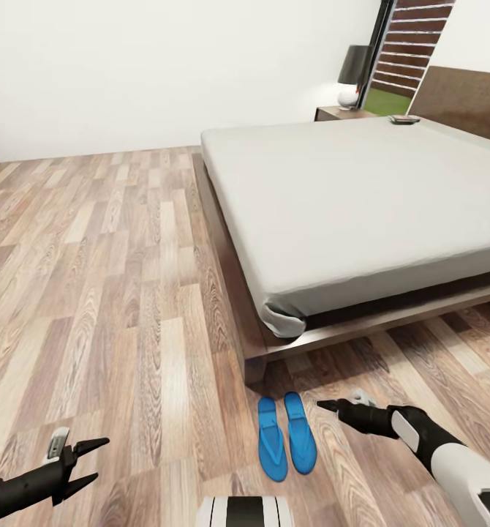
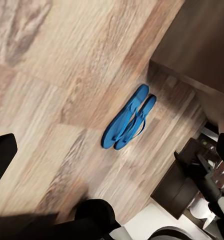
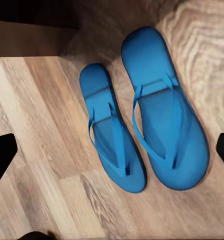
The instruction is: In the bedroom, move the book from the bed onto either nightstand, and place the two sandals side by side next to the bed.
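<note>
Two bright blue sandals lie side by side on the wood floor just off the foot corner of the bed (image 1: 347, 197): one sandal (image 1: 272, 440) and its mate (image 1: 300, 432). My right gripper (image 1: 325, 404) hovers just right of them, open and empty. In the right wrist view both sandals (image 3: 109, 131) (image 3: 164, 110) lie between its spread fingertips (image 3: 1, 156). My left gripper (image 1: 93, 461) is open, low at the left. The sandals (image 2: 129, 117) also show in the left wrist view. The book (image 1: 404, 118) rests on the bed's far corner, near the nightstand (image 1: 336, 113).
A lamp (image 1: 352, 73) with a dark shade stands on the nightstand. The bed's dark wood frame corner (image 1: 254, 366) juts out near the sandals. Wood-plank floor (image 1: 113, 278) stretches left of the bed to a white wall. My own base (image 1: 245, 511) shows at the bottom edge.
</note>
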Robot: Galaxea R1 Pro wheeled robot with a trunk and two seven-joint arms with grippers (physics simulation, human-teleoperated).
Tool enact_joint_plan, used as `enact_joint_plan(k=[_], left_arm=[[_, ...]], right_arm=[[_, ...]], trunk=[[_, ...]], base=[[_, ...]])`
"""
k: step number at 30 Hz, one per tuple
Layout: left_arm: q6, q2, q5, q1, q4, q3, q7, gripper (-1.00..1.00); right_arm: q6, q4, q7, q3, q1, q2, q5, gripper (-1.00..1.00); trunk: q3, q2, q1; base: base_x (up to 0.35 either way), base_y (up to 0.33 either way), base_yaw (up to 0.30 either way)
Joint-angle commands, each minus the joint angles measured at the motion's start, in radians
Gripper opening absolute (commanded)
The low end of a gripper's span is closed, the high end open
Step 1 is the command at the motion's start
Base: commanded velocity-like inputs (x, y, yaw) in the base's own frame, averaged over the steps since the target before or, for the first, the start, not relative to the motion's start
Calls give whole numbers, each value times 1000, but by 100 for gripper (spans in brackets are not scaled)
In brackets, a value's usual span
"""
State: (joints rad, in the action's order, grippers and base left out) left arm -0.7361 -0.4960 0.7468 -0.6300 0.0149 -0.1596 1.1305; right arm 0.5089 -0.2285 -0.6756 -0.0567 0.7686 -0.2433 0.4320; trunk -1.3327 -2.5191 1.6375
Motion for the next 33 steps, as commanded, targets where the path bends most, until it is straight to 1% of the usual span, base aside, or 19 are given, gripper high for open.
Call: enact_joint_plan(k=[1, 2, 3, 8, 12, 13, 18, 19, 22, 25, 28, 29, 30, 31, 32, 33], left_arm=[[-7, 0, 8, 0, 0, -9, 2, 100], [-7, 0, 8, 0, 0, -9, 1, 100], [-6, 2, 8, 0, 0, -9, -2, 100], [4, 5, 8, 0, 0, -9, -4, 100], [17, 6, 7, 0, 0, -9, -5, 100], [25, 6, 7, 0, 0, -10, -5, 100], [48, 7, 7, 0, 0, -11, -7, 100], [62, 7, 5, 0, 0, -18, -12, 100], [87, 7, 2, 0, 0, -36, -24, 100], [119, 7, 1, 0, 0, -50, -31, 100], [150, 7, -1, 0, 0, -58, -34, 100], [159, 6, -1, 0, 0, -60, -35, 100], [168, 6, -1, 0, 0, -61, -36, 100], [176, 5, -1, 0, 0, -63, -36, 100], [185, 3, -2, 0, 0, -64, -37, 100], [193, 2, -2, 0, -1, -65, -38, 100]], right_arm=[[-9, 22, -9, -5, 0, -9, 15, 100], [-28, 44, -18, -5, 0, -18, 19, 100], [-88, 106, -52, -6, 0, -42, 26, 100], [-183, 212, -125, -6, 0, -83, 28, 100], [-241, 255, -163, -6, -3, -108, 28, 100], [-259, 265, -173, -6, -13, -120, 28, 100], [-283, 278, -185, -6, -62, -158, 29, 100], [-290, 280, -188, -6, -86, -173, 31, 100], [-303, 282, -190, -5, -119, -194, 39, 100], [-319, 283, -191, -6, -150, -215, 59, 100], [-334, 283, -192, -7, -180, -227, 86, 100], [-347, 283, -192, -7, -203, -231, 105, 100], [-347, 283, -192, -7, -203, -231, 105, 100], [-367, 283, -192, -8, -228, -233, 121, 100], [-367, 283, -192, -8, -228, -233, 121, 100], [-379, 284, -192, -8, -240, -232, 127, 100]], trunk=[[3, 0, -1], [7, 0, -1], [11, 0, -1], [30, 2, -4], [46, 3, -6], [50, 3, -6], [69, 4, -8], [73, 4, -9], [84, 5, -10], [96, 6, -11], [108, 6, -13], [112, 7, -13], [115, 7, -14], [119, 7, -14], [123, 7, -15], [127, 7, -15]], base=[[0, 0, 0], [0, 0, 0], [0, 0, 0], [0, 0, 0], [0, 0, 0], [0, 0, 0], [0, 0, 0], [0, 0, 0], [0, 0, 0], [0, 0, 0], [0, 0, 0], [0, 0, 0], [0, 0, 0], [0, 0, 0], [0, 0, 0], [0, 0, 0]])
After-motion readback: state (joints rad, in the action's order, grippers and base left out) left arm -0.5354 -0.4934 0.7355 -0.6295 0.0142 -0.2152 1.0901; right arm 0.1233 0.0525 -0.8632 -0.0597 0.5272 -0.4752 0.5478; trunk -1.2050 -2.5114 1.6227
